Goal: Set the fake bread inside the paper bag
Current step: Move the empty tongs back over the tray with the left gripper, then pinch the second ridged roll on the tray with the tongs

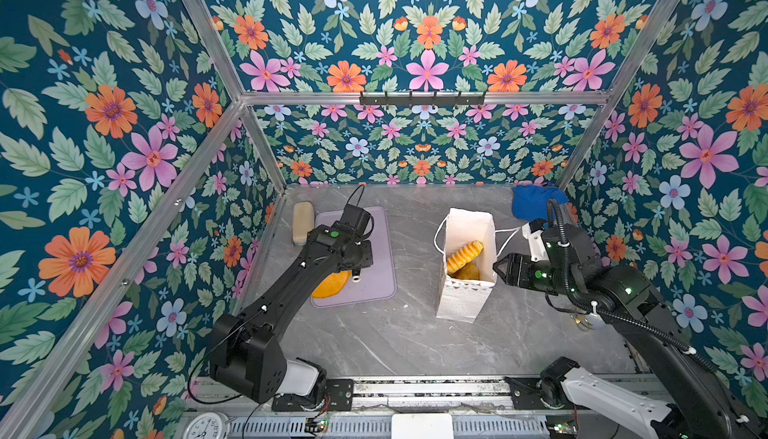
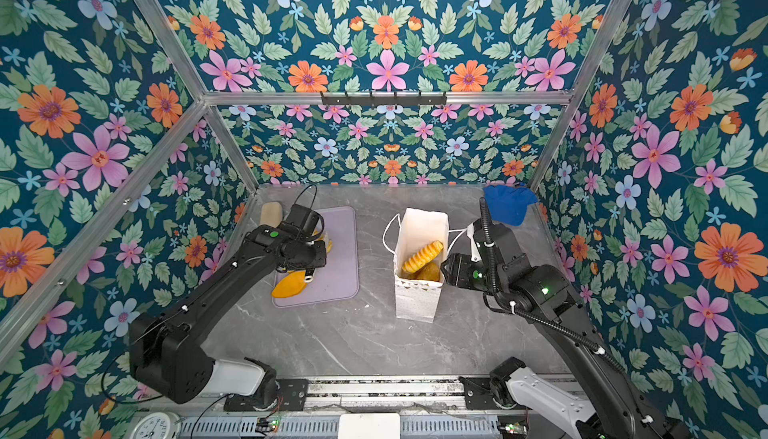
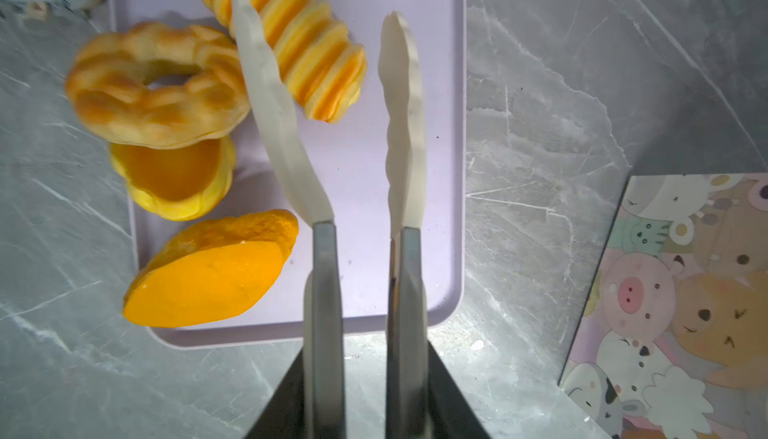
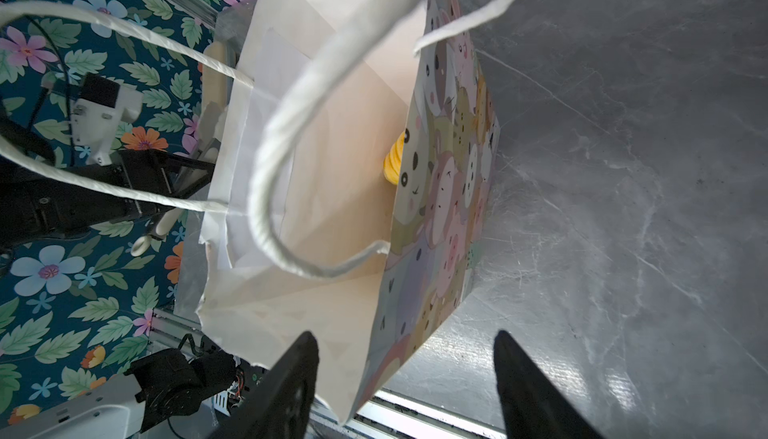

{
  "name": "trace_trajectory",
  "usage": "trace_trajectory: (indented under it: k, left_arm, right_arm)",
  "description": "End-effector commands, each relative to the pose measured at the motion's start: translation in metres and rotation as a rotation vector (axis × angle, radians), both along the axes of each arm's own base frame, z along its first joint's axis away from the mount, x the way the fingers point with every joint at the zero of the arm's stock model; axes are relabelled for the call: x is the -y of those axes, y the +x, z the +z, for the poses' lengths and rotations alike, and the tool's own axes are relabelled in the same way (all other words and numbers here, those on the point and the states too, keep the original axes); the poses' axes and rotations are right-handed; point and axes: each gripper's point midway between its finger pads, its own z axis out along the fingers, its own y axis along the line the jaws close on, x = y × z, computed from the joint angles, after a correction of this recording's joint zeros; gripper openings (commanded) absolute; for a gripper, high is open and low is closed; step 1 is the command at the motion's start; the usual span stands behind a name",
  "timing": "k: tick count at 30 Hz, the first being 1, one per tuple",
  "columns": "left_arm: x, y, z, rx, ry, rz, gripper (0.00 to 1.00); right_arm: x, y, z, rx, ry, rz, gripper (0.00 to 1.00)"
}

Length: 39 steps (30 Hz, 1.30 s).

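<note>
Left arm reaches forward from the near rail, elbow raised, wrist tipped down over the lilac tray (image 1: 380, 250). The left fingers (image 3: 274, 116) point down at it, partly apart and gripping nothing, and one white finger crosses in front of a ridged loaf (image 3: 299, 37) lying on the tray. Also there: ring doughnut (image 3: 153, 87) overlapping a small tart (image 3: 174, 179), and an oval bun (image 3: 212, 274) half over the tray's edge. Right arm bent at the elbow, forearm swung inward, wrist level with the top of the paper bag (image 1: 461, 304). The right fingers (image 4: 295, 374) are black and spread wide, the bag's wall edge between them, not pinched. Bag stands upright on the grey marble table (image 1: 395, 333), right of the tray and apart from it. Inside it a second ridged loaf (image 1: 464, 255) leans on a bun (image 1: 468, 272). Bag's side print: cartoon animals, pig and panda faces. Clock dial (image 1: 206, 426) at the near edge, numerals 10, 11, 12 readable. Pale beige bar (image 1: 302, 223) just left of the tray, blue cap (image 1: 534, 202) in the far right corner
</note>
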Motion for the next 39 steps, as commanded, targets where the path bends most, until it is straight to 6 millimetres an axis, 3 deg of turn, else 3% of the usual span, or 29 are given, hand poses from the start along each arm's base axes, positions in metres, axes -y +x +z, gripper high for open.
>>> trace_trajectory:
  k: [1, 5, 14, 22, 32, 39]
  left_arm:
    - [0.011, 0.005, -0.008, -0.012, -0.068, -0.003, 0.39]
    - [0.007, 0.005, -0.022, -0.046, -0.059, 0.01, 0.39]
    - [-0.002, 0.005, -0.025, -0.052, -0.036, 0.038, 0.46]
    - [-0.002, 0.001, -0.039, -0.086, -0.059, 0.039, 0.48]
    - [0.003, 0.013, -0.05, -0.096, -0.089, 0.037, 0.46]
    - [-0.006, 0.024, -0.061, -0.106, -0.087, 0.059, 0.45]
  right_arm:
    - [0.002, 0.001, 0.004, 0.016, -0.003, -0.005, 0.67]
    - [0.003, 0.0, 0.004, 0.018, -0.006, -0.005, 0.67]
    - [0.003, 0.0, 0.003, 0.023, -0.009, -0.005, 0.67]
    - [0.002, 0.002, 0.003, 0.027, -0.008, -0.002, 0.67]
    - [0.004, 0.002, 0.002, 0.029, -0.017, -0.005, 0.67]
    - [0.004, 0.002, 0.003, 0.032, -0.018, -0.005, 0.67]
